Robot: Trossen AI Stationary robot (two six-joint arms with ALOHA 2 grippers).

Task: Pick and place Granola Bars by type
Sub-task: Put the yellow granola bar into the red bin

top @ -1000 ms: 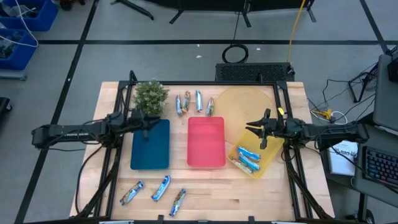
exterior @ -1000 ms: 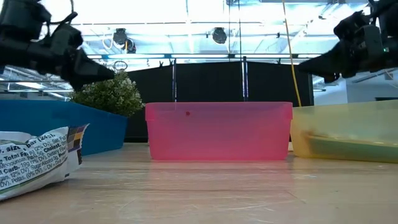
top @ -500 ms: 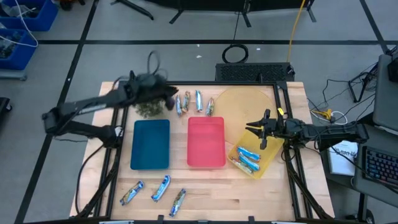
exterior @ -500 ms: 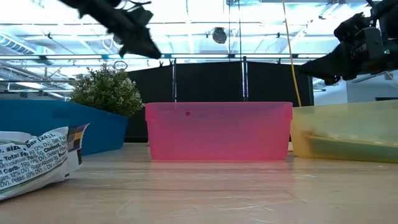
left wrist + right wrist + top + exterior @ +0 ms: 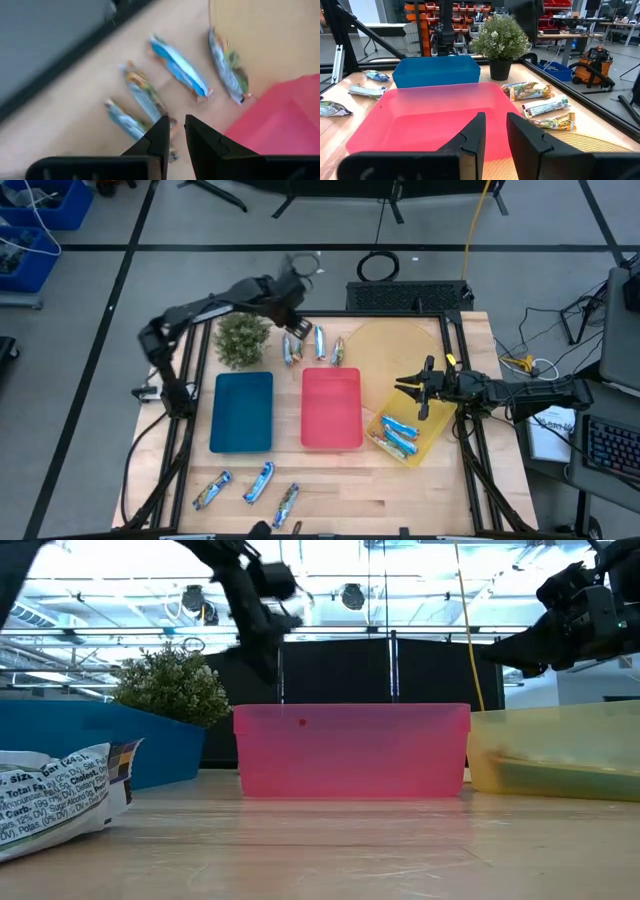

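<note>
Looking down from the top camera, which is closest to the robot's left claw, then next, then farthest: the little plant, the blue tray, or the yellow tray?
From the left claw, at the table's far edge:
1. The plant, just beside the claw, toward the left.
2. The blue tray, nearer the front, below the plant.
3. The yellow tray, far off on the right side, under the right claw.

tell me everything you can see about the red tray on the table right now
The red tray is a shallow rectangular bin of translucent pinkish-red plastic with a raised rim and rounded corners. It sits flat and upright at the table's middle, between the blue tray and the tilted yellow tray, apart from both. Its inside shows nothing in it. No gripper touches it.
</note>
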